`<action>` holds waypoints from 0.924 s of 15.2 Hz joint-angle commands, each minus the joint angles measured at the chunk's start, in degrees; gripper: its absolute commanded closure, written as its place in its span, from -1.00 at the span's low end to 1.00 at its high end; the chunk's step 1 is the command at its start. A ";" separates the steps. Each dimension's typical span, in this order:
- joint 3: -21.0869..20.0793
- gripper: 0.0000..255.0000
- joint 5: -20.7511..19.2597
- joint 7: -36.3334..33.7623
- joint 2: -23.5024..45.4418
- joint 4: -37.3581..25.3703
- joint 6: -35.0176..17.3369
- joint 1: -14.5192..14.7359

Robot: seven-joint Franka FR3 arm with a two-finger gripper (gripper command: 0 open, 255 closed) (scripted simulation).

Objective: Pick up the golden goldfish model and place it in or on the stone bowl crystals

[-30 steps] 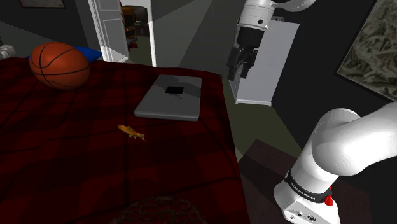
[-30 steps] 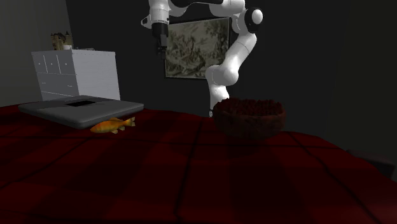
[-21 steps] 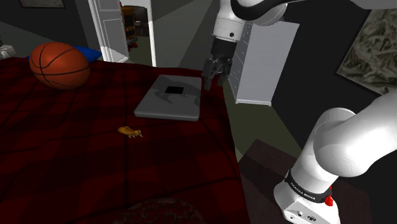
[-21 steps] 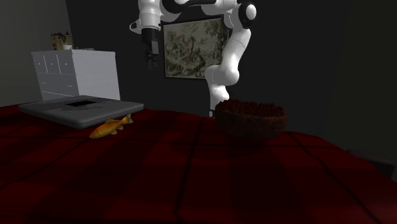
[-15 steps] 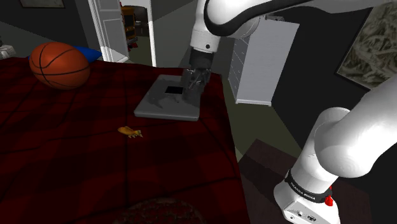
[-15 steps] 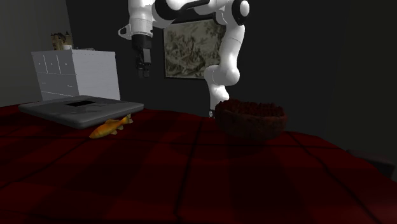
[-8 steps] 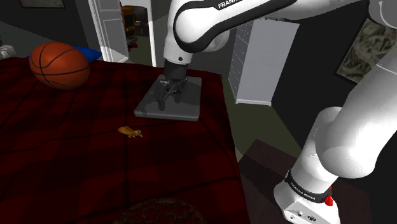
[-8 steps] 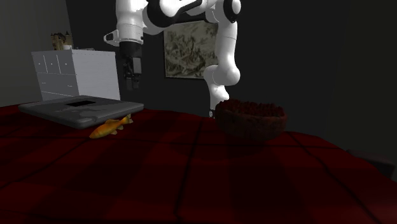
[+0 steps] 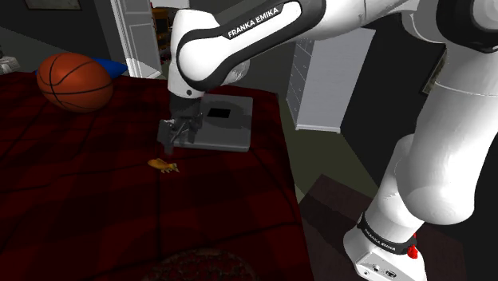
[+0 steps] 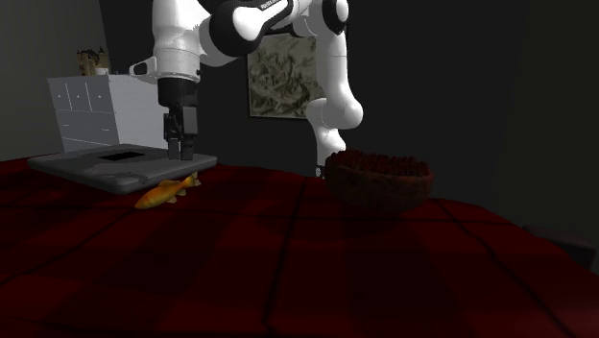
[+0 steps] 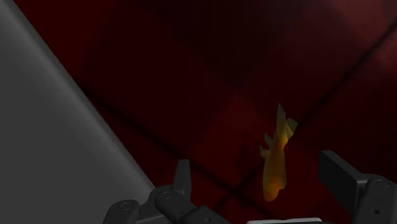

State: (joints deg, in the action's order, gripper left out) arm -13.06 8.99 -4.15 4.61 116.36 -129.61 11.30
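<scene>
A small golden goldfish model (image 9: 164,165) lies on the dark red checked cover, just off the near edge of a flat grey slab (image 9: 214,121). My gripper (image 9: 170,144) hangs a little above the fish, pointing down, open. From the wrist the goldfish (image 11: 277,159) lies below the gap between the fingers, nearer one of them, untouched; the gripper (image 11: 261,173) holds nothing. In the second exterior view the gripper (image 10: 179,149) is above the goldfish (image 10: 168,190), and the dark bowl (image 10: 376,192) heaped with dark red crystals stands well to the right.
A basketball (image 9: 74,81) rests at the far left of the cover. The grey slab (image 10: 115,165) lies right behind the fish. A white dresser (image 10: 115,113) stands beyond the bed. The bed edge (image 9: 289,184) drops to the floor beside my stand.
The arm has swung down and towards the shoulder view's left, from high beside the dresser, over the grey slab, to just above the goldfish. The fish and bowl have not moved.
</scene>
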 commanded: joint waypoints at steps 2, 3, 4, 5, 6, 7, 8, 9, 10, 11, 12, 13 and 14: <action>-0.92 -1.00 -2.10 -1.27 6.27 -5.55 -1.40 1.54; -1.14 -1.00 -2.82 -1.68 8.20 -7.38 -1.71 2.13; -1.11 -1.00 -2.82 -1.68 8.23 -7.40 -1.71 2.17; -1.10 -1.00 -2.92 -1.75 8.70 -7.25 -2.34 2.27; -1.10 -1.00 -3.03 -1.82 9.17 -7.10 -2.96 2.37; -1.09 -1.00 -3.14 -1.89 9.66 -6.97 -3.58 2.46; -1.09 -1.00 -3.25 -1.96 10.16 -6.85 -4.19 2.56; -1.07 -1.00 -3.37 -2.04 10.66 -6.75 -4.80 2.66; -1.06 -1.00 -3.48 -2.12 11.17 -6.65 -5.40 2.77; -1.03 -1.00 -3.68 -2.24 11.99 -6.53 -6.35 2.93; -1.03 -1.00 -3.67 -2.24 11.99 -6.52 -6.35 2.93; -1.03 -1.00 -3.67 -2.24 11.99 -6.53 -6.35 2.93; -1.03 -1.00 -3.68 -2.24 11.99 -6.53 -6.35 2.93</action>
State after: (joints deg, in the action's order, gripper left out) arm -14.10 5.32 -6.40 16.54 109.83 -135.86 14.23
